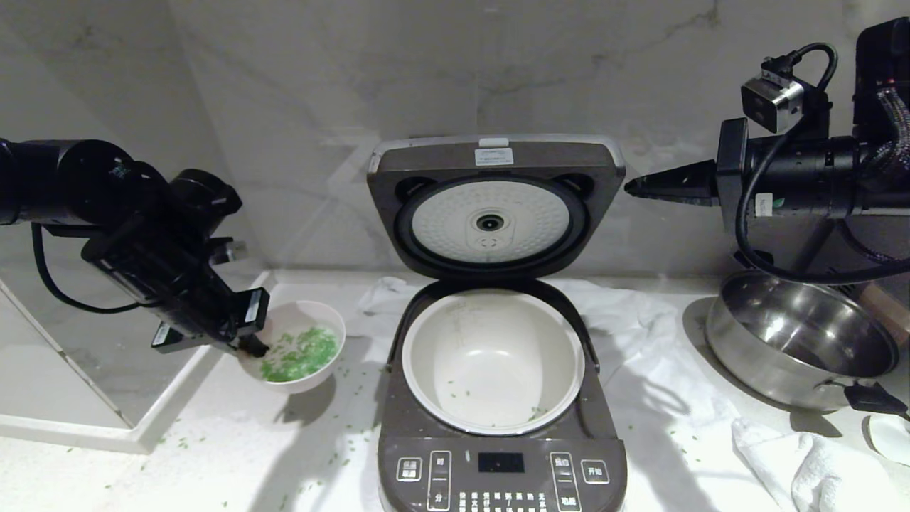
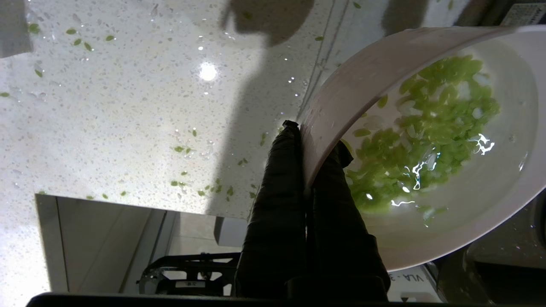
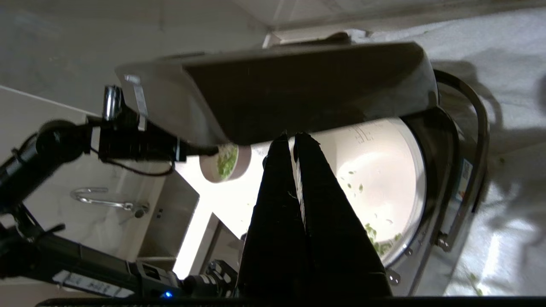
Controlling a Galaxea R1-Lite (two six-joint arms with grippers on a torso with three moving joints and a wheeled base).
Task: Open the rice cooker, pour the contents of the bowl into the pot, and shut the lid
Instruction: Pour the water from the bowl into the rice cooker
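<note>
The rice cooker (image 1: 501, 466) stands open at the centre, its lid (image 1: 490, 213) upright with the pale dimpled plate facing me. A few green grains lie in the cream pot (image 1: 490, 334). To its left, my left gripper (image 1: 252, 346) is shut on the rim of the bowl (image 1: 313, 309). The bowl seems raised a little, with its shadow on the counter below. Green grains (image 2: 426, 128) fill the bowl (image 2: 469, 221), whose wall is pinched between the fingers (image 2: 281, 170). My right gripper (image 1: 633, 187) is shut and level, its tips close to the lid's right edge (image 3: 298, 85).
A steel pan (image 1: 796, 341) with black handles sits at the right, under my right arm. White cloths (image 1: 640, 320) lie around the cooker and at the front right (image 1: 796, 455). Stray green grains (image 1: 334, 427) dot the counter. A raised ledge (image 1: 106, 405) borders the left.
</note>
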